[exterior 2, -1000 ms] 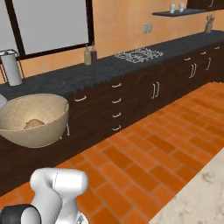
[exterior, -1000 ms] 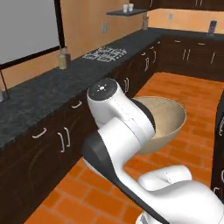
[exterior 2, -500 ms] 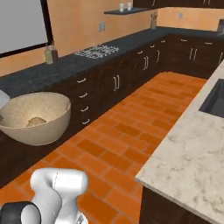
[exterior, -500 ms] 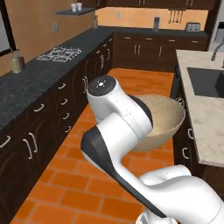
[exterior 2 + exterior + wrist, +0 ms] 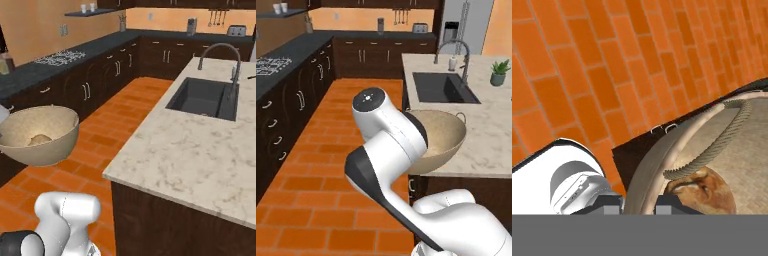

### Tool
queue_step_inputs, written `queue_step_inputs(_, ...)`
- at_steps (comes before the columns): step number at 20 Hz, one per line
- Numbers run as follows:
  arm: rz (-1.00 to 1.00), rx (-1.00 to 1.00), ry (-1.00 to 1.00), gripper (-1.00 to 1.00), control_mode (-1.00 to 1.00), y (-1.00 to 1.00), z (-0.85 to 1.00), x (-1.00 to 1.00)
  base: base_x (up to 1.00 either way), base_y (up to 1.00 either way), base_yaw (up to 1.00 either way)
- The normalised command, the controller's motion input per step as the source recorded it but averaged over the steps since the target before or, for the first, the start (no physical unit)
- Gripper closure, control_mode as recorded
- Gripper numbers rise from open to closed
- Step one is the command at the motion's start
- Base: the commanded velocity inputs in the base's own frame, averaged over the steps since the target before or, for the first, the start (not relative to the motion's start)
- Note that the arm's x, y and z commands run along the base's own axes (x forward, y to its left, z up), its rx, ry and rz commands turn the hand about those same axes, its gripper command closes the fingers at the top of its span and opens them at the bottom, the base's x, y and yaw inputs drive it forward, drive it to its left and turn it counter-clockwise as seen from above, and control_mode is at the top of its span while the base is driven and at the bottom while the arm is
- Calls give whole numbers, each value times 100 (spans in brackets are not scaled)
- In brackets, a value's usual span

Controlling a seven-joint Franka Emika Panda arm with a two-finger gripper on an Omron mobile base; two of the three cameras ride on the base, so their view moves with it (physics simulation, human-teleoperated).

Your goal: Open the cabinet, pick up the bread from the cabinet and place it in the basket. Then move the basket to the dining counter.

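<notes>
The end effector [image 5: 639, 204] pinches the rim of the basket [image 5: 42, 135], held above the brick floor [image 5: 125, 105] with the bread [image 5: 39, 140] inside. The dining counter's marble surface [image 5: 185, 155] lies to the right, with a sink [image 5: 205, 97], faucet [image 5: 220, 55] and potted plant [image 5: 499, 72] on it.

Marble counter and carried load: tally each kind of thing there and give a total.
Baskets: 1
Bread rolls: 1, inside the basket
Sinks: 1
Faucets: 1
Potted plants: 1
Soap bottles: 1
Total: 6
</notes>
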Motion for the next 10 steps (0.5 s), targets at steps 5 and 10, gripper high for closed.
queue_step_inputs(5,0,0,0,100,100,0,0,0,0,-96,-40)
queue_step_inputs(10,0,0,0,100,100,0,0,0,0,-99,-36)
